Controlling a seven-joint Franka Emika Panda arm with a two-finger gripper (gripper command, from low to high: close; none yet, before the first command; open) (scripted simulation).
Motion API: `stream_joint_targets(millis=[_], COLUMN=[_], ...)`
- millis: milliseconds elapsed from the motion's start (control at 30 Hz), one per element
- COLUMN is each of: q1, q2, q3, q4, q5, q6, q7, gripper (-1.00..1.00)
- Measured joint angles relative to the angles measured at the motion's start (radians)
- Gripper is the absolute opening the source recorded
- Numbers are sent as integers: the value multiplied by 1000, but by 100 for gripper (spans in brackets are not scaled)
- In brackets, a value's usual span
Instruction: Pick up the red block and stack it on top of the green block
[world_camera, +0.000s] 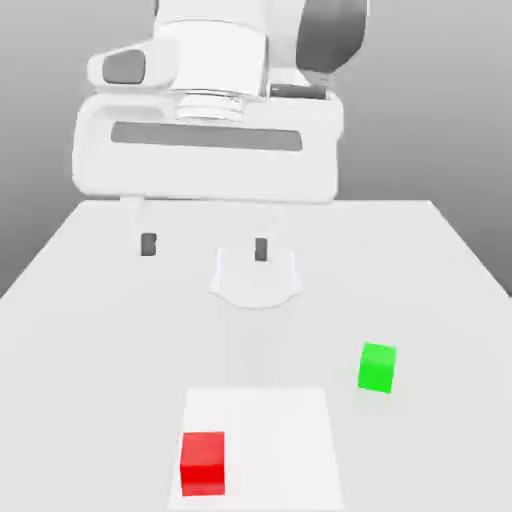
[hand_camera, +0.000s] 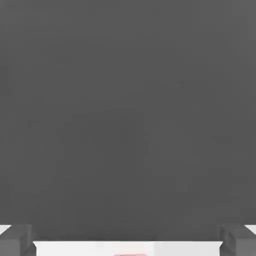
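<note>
Currently the gripper (world_camera: 204, 245) is hovering high over the table (world_camera: 90, 300), fingers spread wide and gripping nothing, so this looks like the approach step, pre-grasp. Red block (world_camera: 203, 463) is sitting on the table near the front edge, toward the exterior view's left; green block (world_camera: 377, 367) is resting well apart from it, toward the exterior view's right and further back. Both untouched. Next move is calling for travel forward over the red block, squaring the fingers to its flat faces, then descending.
</note>
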Motion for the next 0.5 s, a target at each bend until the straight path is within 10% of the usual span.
stream_joint_targets(millis=[433,467,500], q1=[-51,-54,-54], q2=[471,504,504], q3=[14,18,18], q4=[-57,-52,-52], q5=[82,85,85], q6=[256,284,284], q7=[-124,-127,-127], gripper=[0,-100,-100])
